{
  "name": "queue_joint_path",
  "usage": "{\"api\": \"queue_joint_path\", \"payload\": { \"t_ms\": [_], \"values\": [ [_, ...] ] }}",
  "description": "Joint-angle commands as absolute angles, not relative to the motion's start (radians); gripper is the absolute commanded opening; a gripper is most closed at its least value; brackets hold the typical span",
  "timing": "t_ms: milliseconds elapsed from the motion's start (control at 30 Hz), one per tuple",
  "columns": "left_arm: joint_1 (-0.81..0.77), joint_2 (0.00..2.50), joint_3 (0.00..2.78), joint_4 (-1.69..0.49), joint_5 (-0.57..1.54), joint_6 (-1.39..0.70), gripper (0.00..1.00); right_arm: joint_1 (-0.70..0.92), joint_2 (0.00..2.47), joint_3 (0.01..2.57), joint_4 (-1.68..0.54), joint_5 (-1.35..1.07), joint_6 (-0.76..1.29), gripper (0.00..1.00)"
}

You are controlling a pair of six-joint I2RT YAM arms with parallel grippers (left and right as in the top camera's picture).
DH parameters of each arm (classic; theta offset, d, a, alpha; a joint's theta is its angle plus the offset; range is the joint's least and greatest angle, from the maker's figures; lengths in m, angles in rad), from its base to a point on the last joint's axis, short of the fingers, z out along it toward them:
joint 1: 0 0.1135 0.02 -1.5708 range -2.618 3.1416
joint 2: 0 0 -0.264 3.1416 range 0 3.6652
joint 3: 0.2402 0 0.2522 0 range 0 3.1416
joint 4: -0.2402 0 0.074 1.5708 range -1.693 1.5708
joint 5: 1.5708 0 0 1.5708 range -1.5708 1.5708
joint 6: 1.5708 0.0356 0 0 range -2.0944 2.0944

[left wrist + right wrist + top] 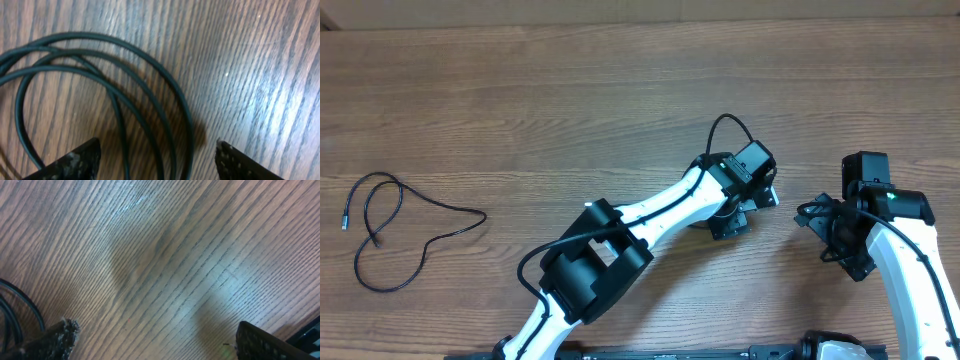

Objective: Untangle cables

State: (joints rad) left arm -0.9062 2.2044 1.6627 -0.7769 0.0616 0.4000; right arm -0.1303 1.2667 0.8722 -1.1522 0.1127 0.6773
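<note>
One thin black cable [400, 222] lies alone in loose loops at the table's left, a small plug at its end. In the left wrist view, several black cable loops [145, 85] curve over the wood, and some strands run between my left gripper's [157, 165] fingertips [75, 162]. The jaws stand apart, straddling the strands without pinching them. In the overhead view the left gripper [740, 210] hides these loops. My right gripper [157, 340] is open over bare wood, with a cable strand [12, 305] at its left edge. A small black tangle [813, 212] shows beside the right gripper [840, 238].
The wooden table [570, 90] stretches wide behind and to the left of both arms. The left arm [620, 240] slants across the middle front. Its own thicker wiring [730, 125] loops up above the wrist.
</note>
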Motion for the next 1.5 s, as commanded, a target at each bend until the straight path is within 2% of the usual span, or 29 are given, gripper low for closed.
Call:
{"api": "queue_joint_path", "payload": {
  "t_ms": [0,133,167,200,233,267,467,667,800,1167,1467],
  "values": [
    [-0.913,2.201,1.671,-0.765,0.018,0.416,0.7,-0.128,1.253,0.897,-1.157,0.13,0.681,1.0],
    [-0.91,2.201,1.671,-0.757,0.018,0.416,0.58,-0.128,1.253,0.897,-1.162,0.131,0.68,1.0],
    [-0.91,2.201,1.671,-0.756,0.018,0.416,0.5,-0.128,1.253,0.897,-1.163,0.131,0.68,1.0],
    [-0.91,2.201,1.671,-0.756,0.018,0.416,0.34,-0.128,1.253,0.897,-1.162,0.131,0.68,1.0],
    [-0.91,2.201,1.671,-0.758,0.018,0.416,0.12,-0.128,1.253,0.897,-1.162,0.131,0.68,1.0],
    [-0.91,2.201,1.671,-0.76,0.018,0.415,0.04,-0.128,1.253,0.897,-1.162,0.131,0.68,1.0],
    [-0.91,2.193,1.677,-0.765,-0.037,0.406,0.04,-0.128,1.253,0.897,-1.162,0.131,0.679,1.0],
    [-0.901,2.128,1.782,-0.855,-0.189,0.254,0.04,-0.128,1.253,0.897,-1.161,0.131,0.677,1.0],
    [-0.87,2.042,1.884,-0.929,-0.191,0.164,0.04,-0.128,1.253,0.897,-1.161,0.131,0.667,1.0],
    [-0.693,1.688,2.036,-0.97,-0.158,0.048,0.04,-0.128,1.253,0.897,-1.156,0.13,0.654,1.0],
    [-0.451,1.515,2.036,-0.931,-0.157,-0.089,0.04,-0.128,1.253,0.897,-1.157,0.13,0.654,1.0]
  ]
}}
